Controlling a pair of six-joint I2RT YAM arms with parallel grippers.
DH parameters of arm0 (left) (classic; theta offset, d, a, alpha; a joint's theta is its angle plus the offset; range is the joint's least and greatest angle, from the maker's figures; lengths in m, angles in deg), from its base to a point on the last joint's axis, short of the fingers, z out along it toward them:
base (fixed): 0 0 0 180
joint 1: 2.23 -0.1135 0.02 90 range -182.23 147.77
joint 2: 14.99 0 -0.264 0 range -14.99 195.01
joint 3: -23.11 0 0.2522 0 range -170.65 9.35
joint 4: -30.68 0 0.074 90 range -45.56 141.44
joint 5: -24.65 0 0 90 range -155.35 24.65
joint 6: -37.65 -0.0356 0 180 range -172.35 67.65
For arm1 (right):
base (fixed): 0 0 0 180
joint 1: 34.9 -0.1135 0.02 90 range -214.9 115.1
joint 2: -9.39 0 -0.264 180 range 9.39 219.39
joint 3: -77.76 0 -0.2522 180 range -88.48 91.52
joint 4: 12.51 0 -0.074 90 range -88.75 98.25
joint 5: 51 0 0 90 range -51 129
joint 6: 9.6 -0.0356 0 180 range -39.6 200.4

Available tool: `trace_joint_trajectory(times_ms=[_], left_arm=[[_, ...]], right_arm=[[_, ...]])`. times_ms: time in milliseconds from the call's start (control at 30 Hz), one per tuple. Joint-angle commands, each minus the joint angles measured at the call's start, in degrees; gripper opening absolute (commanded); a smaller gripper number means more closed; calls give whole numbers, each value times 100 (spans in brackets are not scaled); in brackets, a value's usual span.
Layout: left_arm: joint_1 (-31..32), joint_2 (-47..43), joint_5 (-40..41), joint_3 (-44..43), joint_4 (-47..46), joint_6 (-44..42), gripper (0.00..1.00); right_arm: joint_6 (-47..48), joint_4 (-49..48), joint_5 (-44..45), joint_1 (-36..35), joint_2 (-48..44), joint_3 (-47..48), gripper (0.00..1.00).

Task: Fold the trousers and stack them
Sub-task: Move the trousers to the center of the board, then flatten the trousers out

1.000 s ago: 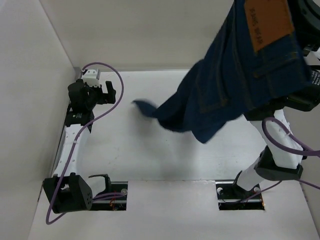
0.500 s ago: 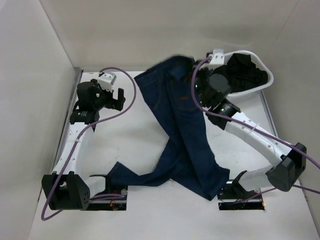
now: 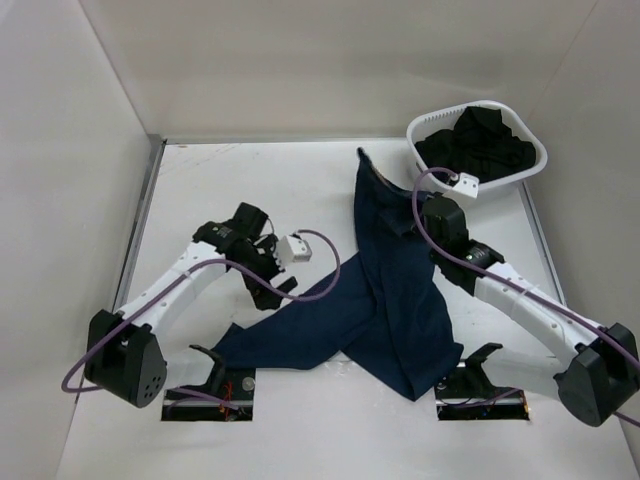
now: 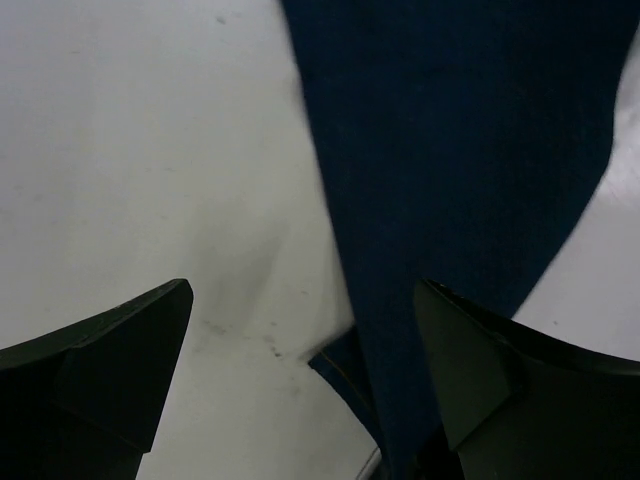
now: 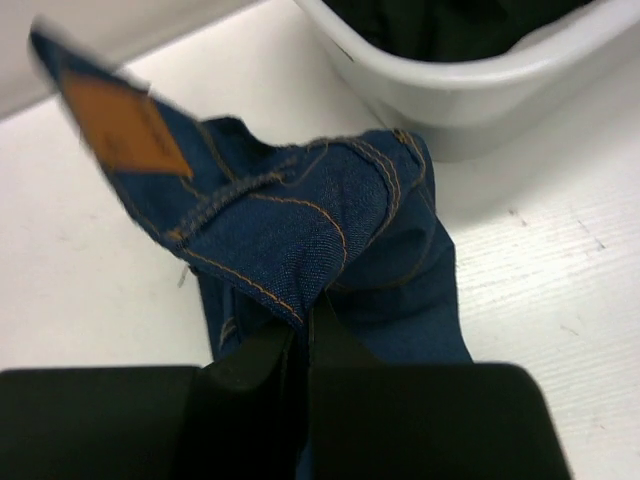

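Since half a second ago the trousers point(image 3: 385, 300) have stayed on the table point(image 3: 250, 180), legs crossed, and the left gripper point(image 3: 272, 290) has swung over the near leg. Folding well likely means uncrossing and flattening the legs first (the waist lies near the basket point(image 3: 530, 165)). The right gripper point(image 5: 300, 345) is pinched tight on denim at the waist, while the left gripper gapes wide over the leg's edge, holding nothing.

Left arm point(image 3: 180, 280) reaches inward, its claw point(image 4: 303, 290) spread wide, pointing down; right arm point(image 3: 520, 300) stretches forward, claw point(image 5: 303, 340) clamped on the trousers point(image 5: 290, 230).
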Motion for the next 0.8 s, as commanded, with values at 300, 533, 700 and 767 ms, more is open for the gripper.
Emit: trace_joint_trajectory(times_ms=[300,533,700,767], left_arm=[[1315,883,554,1024,-856,-1068,98],[1475,979,528,1446,-1789,-1517,98],[1404,1137,229,1517,-1825,-1490,57],[1387,1077,237,1569,-1868,-1360,10]], right_arm=[[583,-858,-22,176,-476,400,6],[584,-823,163,184,-669,198,7],[576,-788,163,176,-827,48,7],[576,-788,155,123,-845,39,7]])
